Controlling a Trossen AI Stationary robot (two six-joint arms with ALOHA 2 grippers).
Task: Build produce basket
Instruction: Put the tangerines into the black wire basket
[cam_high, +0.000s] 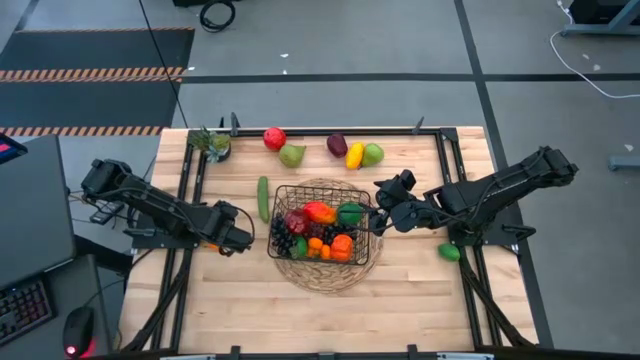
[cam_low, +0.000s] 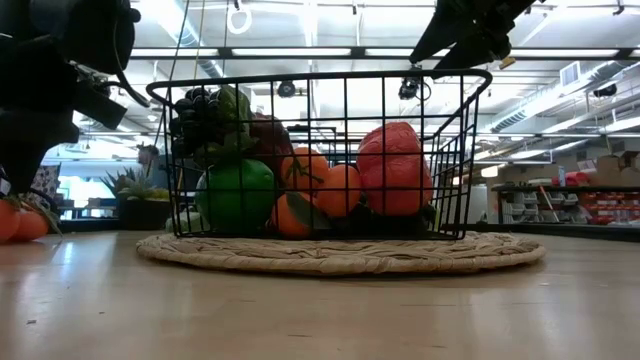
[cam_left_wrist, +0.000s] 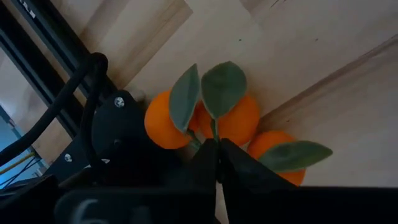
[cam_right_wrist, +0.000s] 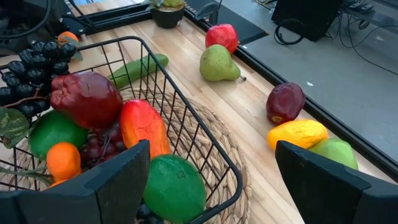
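Note:
The black wire basket (cam_high: 322, 222) stands on a round woven mat (cam_high: 325, 270) mid-table and holds grapes, a red apple, a mango, oranges and green fruits (cam_right_wrist: 87, 99). My left gripper (cam_high: 243, 241) is left of the basket, low over the table, shut on a cluster of oranges with green leaves (cam_left_wrist: 211, 121). My right gripper (cam_right_wrist: 217, 186) is open and empty above the basket's right rim (cam_right_wrist: 186, 106), over a green fruit (cam_right_wrist: 174, 186) inside. It also shows in the high view (cam_high: 378, 216). My left gripper pinches the orange cluster's stem (cam_left_wrist: 213, 134) between its two fingertips, where the leaves meet. The oranges lie just beyond the fingertips, close over the wood. Whether they rest on the table I cannot tell.
Loose on the table are a cucumber (cam_high: 263, 197) left of the basket, an apple (cam_high: 274, 138), pear (cam_high: 292, 155), plum (cam_high: 337, 145), lemon (cam_high: 354, 155) and green fruit (cam_high: 372, 154) at the far edge, and a green fruit (cam_high: 449, 252) at right. A potted plant (cam_high: 213, 143) stands far left.

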